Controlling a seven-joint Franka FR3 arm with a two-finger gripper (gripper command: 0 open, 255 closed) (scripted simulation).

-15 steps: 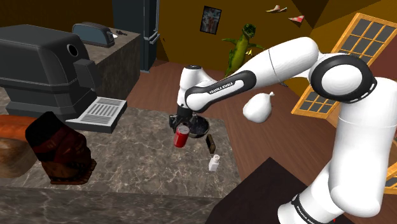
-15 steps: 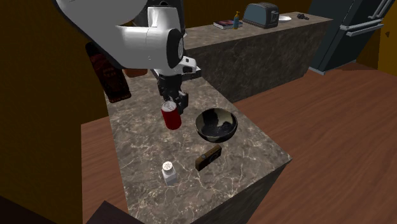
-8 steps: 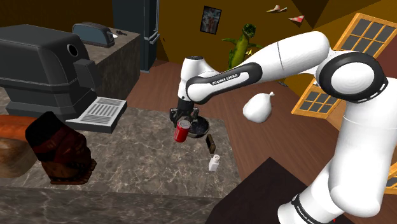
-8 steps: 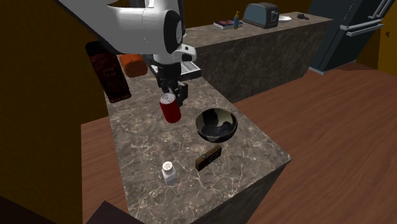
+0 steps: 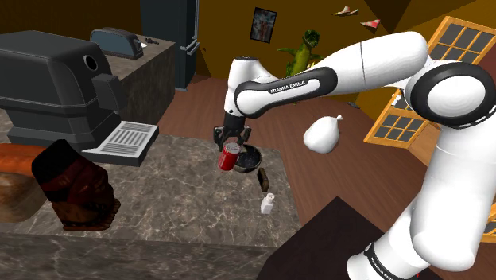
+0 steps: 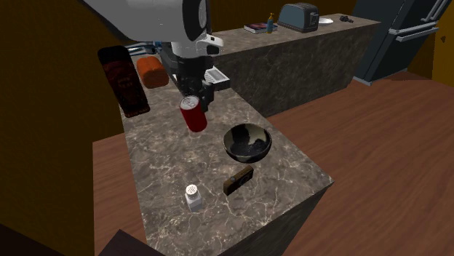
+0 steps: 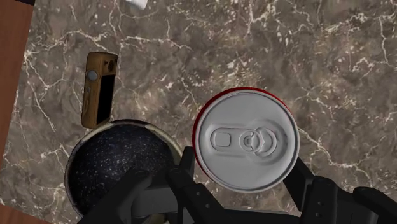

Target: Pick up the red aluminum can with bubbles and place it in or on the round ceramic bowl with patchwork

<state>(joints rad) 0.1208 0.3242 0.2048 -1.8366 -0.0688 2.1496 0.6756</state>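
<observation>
Item: red can (image 6: 193, 114), silver lid with pull-tab, seen end-on in the wrist view (image 7: 245, 140).
Location of item: held in the air, clear of the marbled counter (image 6: 160, 171); tilted, its lid leaning towards eleven o'clock in the second exterior view.
Hand: black gripper (image 6: 196, 100), its two fingers closed against opposite sides of the can just under the lid; the can is clasped, not merely bracketed.
Receptacle: round dark bowl (image 6: 247, 142) with a speckled inside, standing on the counter near the can, at about four o'clock from it in the second exterior view; nothing is seen in it.
Other stock: brown block (image 6: 239, 180) at six o'clock from the bowl; white shaker (image 6: 192, 197) at eight o'clock from the bowl, well apart.
Step in hand: judged to be the carry; the pickup is done, the placing is not.
Next move required: the can is to be brought towards four o'clock until it is over the bowl's middle, lowered inside the rim, and only then let go.
Caution: a tilted can released high is likely to tip or roll against the bowl's wall.
</observation>
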